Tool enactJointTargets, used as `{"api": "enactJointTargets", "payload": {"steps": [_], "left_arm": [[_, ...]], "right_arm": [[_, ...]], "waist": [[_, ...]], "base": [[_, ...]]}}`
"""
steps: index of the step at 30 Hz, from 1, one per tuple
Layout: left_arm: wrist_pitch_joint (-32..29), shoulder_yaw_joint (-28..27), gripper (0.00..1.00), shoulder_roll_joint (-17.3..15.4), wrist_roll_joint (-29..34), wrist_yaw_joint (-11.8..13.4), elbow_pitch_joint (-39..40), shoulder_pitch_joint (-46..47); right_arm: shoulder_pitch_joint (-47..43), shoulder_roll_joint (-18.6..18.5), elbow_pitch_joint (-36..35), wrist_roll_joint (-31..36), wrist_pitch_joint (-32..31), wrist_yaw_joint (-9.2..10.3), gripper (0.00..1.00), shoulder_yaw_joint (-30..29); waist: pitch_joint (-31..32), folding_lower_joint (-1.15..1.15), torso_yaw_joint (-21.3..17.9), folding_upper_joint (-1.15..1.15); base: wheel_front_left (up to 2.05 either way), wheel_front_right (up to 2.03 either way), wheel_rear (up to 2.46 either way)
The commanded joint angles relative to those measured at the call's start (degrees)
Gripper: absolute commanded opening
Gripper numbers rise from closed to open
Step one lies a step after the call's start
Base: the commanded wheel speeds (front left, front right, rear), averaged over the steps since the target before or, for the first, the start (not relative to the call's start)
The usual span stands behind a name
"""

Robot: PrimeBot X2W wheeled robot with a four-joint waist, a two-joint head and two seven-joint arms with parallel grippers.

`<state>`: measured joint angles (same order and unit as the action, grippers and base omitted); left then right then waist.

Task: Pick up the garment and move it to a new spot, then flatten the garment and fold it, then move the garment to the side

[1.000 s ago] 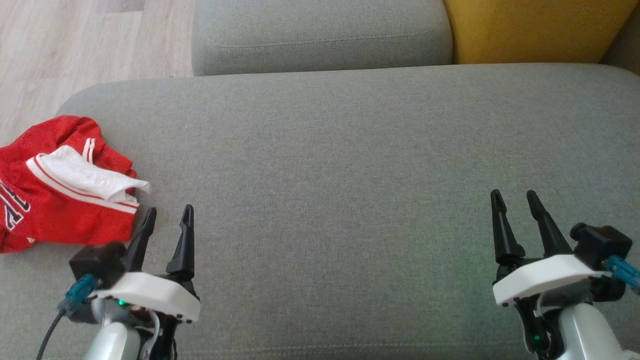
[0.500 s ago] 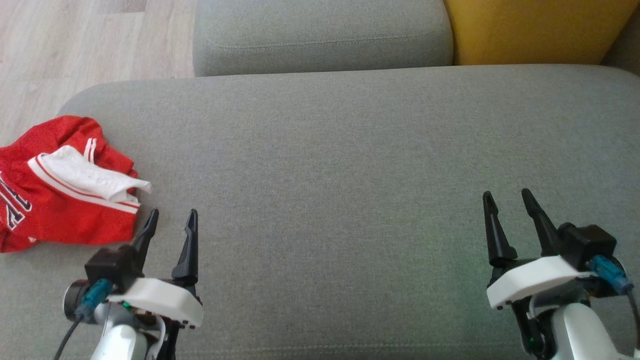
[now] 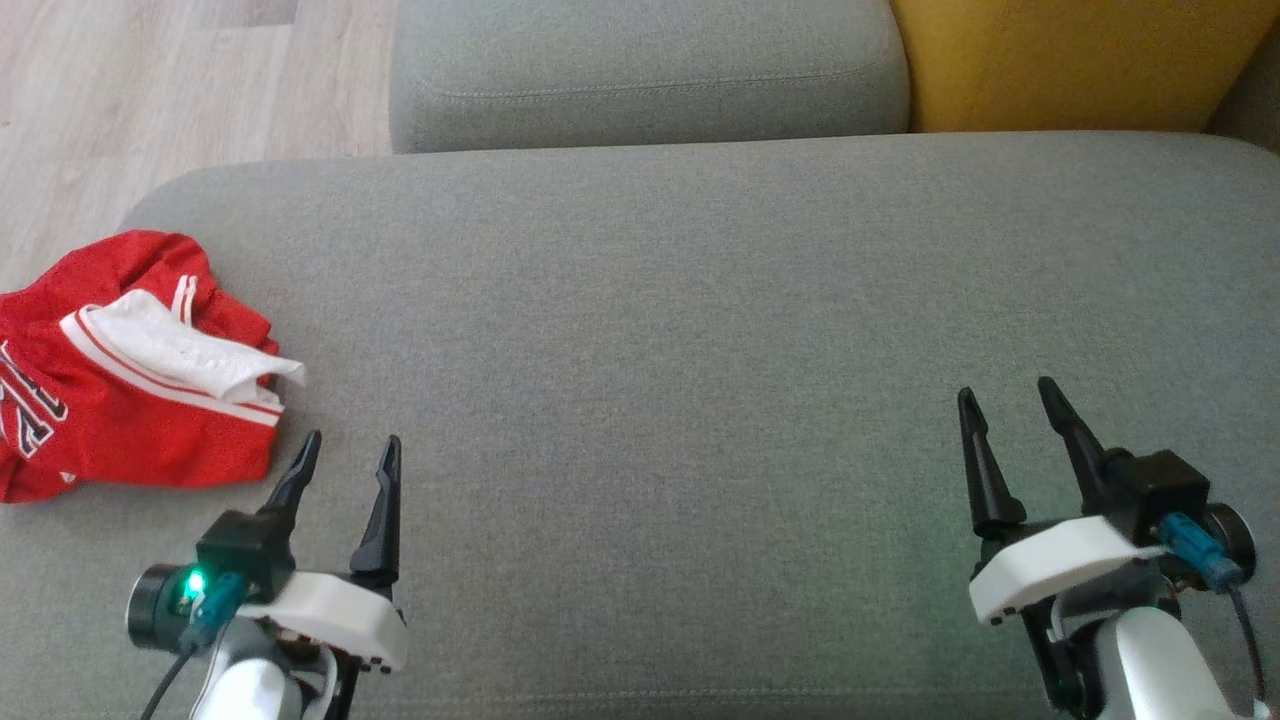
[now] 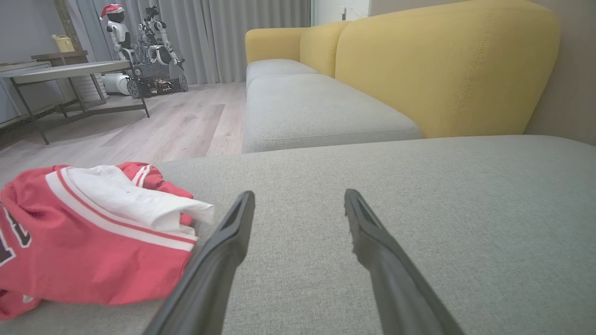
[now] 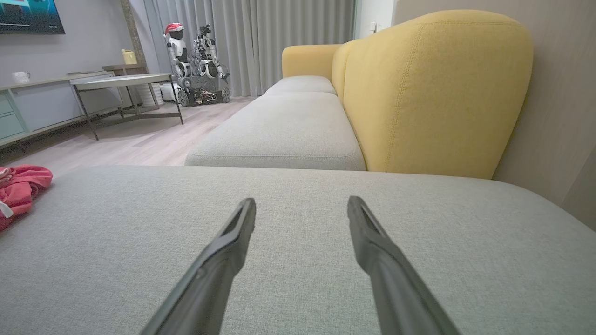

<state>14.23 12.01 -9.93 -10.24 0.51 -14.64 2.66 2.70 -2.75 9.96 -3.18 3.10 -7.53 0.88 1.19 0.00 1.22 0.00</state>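
A wide grey sofa cushion [image 3: 660, 320] is being viewed from above, and a crumpled red garment [image 3: 130, 420] is lying at its far left edge. The garment is being shown bunched up. A white panel edged with red and white stripes is folded over its top, and part of a dark-outlined number is showing at its left.

The left gripper [image 3: 353, 438] is being held well above the cushion, just beside the garment's lower right corner. Its two dark fingers are being kept spread apart, with nothing between them. The nearer finger is not touching the cloth.

The right gripper [image 3: 1006, 388] is being held over the right part of the cushion, well apart from the garment. Its fingers are likewise being kept spread and empty.

Beyond the cushion, a second grey cushion [image 3: 640, 70] is being seen, with a yellow backrest [image 3: 1060, 60] to its right and pale wooden floor [image 3: 150, 90] to its left. In the left wrist view, a table [image 4: 60, 70] and other robots [image 4: 156, 56] are being shown in the distance, standing before grey curtains [image 4: 233, 37].
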Motion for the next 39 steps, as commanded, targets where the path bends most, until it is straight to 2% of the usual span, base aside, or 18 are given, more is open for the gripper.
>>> {"api": "enactJointTargets", "payload": {"steps": [1,8,26,32,39], "left_arm": [[0.8,-2.1,1.00,-0.7,0.8,0.1,1.2,3.0],[0.8,-2.8,1.00,-0.2,-0.6,-0.1,-0.4,3.3],[0.8,-3.5,1.00,0.2,-1.3,0.2,-1.0,3.7],[0.8,-3.9,1.00,0.4,-2.1,0.1,-1.3,4.4],[0.8,-4.5,1.00,-0.3,-2.5,0.2,-1.3,5.0]], "right_arm": [[1.3,-0.1,-2.1,0.2,0.7,0.04,1.00,1.1],[1.3,-0.1,-1.1,-3.6,0.5,0.04,1.00,0.6],[1.2,-0.1,-1.3,-4.7,-0.1,0.04,1.00,0.4],[0.9,-0.1,-2.5,-4.5,-0.6,0.04,1.00,0.5],[-0.1,-0.1,-4.1,-4.2,-1.2,0.04,1.00,0.8]], "waist": [[0.0,0.00,0.0,0.00],[0.0,0.00,0.1,0.00],[-0.1,0.00,0.6,0.00],[-0.1,0.00,3.6,0.00],[-0.2,0.00,10.5,0.00]], "base": [[0.00,0.00,0.00],[0.00,0.00,0.00],[0.00,0.00,0.00],[0.00,0.00,0.00],[0.00,0.00,0.00]]}}
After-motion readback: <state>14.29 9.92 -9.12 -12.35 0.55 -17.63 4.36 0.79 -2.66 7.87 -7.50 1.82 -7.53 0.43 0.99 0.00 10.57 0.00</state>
